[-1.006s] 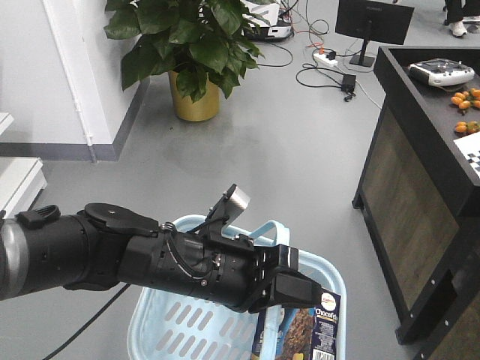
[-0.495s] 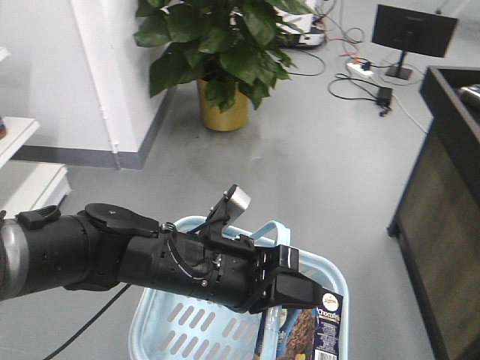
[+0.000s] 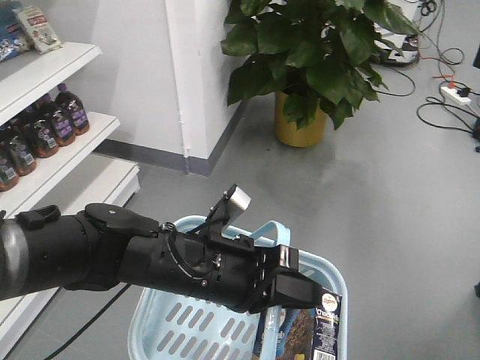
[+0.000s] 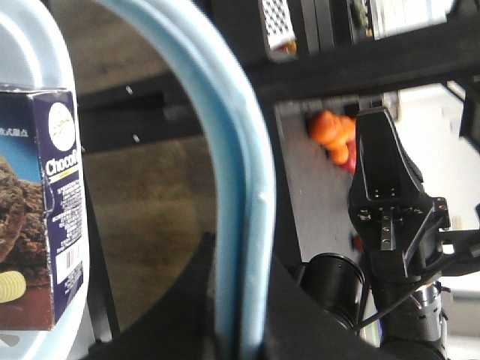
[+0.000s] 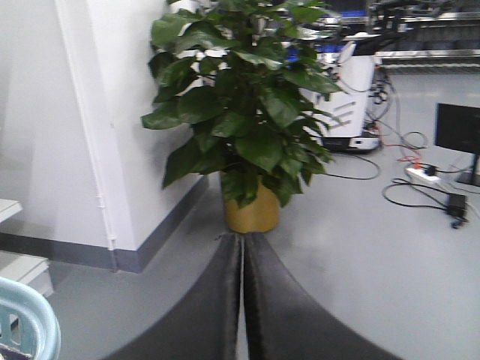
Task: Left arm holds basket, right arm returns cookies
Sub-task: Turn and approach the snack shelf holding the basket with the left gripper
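Observation:
My left arm [image 3: 112, 259] reaches across the front view from the left. The left gripper [image 3: 298, 289] is shut on the blue hoop handle [image 3: 264, 227] of the light blue basket [image 3: 187, 326] hanging under it. In the left wrist view the handle [image 4: 238, 150] runs straight between the two fingers of the left gripper [image 4: 241, 259]. The cookies [image 3: 319, 326], a dark navy carton, stand upright inside the basket at its right end, also seen as the cookies [image 4: 45, 210]. My right gripper [image 5: 241, 251] is shut with nothing in it, beside the basket rim [image 5: 34, 322].
Store shelves with dark bottles [image 3: 41, 127] stand at the left. A white wall corner [image 3: 195, 75] and a potted plant in a gold pot [image 3: 300, 120] are ahead on grey floor. Cables and a power strip [image 3: 454, 94] lie at the far right.
The whole view has swung left: the dark counter has left the frame, the plant has shifted right, and shelves have come in at the left. The left arm still holds the basket the same way.

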Robot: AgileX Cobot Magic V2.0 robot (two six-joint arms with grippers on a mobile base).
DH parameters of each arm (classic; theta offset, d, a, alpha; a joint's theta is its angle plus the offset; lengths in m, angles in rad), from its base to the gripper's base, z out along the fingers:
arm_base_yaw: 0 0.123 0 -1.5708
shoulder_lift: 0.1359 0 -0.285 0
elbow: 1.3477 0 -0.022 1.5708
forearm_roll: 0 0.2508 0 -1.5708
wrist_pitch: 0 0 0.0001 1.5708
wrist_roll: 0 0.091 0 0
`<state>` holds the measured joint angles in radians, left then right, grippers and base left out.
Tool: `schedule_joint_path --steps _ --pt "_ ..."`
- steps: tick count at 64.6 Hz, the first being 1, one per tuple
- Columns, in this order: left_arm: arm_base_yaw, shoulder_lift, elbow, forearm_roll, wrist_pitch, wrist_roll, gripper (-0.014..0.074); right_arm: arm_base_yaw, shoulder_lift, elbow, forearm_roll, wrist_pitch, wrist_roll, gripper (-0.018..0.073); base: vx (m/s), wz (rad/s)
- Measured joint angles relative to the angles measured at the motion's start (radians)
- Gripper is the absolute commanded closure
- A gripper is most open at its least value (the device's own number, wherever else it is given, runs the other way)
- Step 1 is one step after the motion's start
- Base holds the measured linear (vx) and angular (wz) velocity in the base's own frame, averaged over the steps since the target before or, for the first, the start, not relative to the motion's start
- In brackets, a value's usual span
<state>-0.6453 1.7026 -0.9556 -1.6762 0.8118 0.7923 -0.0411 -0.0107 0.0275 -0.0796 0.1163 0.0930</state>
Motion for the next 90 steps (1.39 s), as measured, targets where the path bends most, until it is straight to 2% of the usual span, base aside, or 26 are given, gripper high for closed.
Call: schedule_joint_path --steps 32,90 --pt "0.000 0.000 0.000 0.000 0.000 0.000 0.0603 0.000 0.000 0.000 0.000 0.000 0.000 0.0567 0.23 0.44" --pt "0.000 0.000 0.000 0.000 -0.001 0.000 0.0603 0.000 0.000 0.000 0.000 0.000 0.000 0.0567 0.18 0.64"
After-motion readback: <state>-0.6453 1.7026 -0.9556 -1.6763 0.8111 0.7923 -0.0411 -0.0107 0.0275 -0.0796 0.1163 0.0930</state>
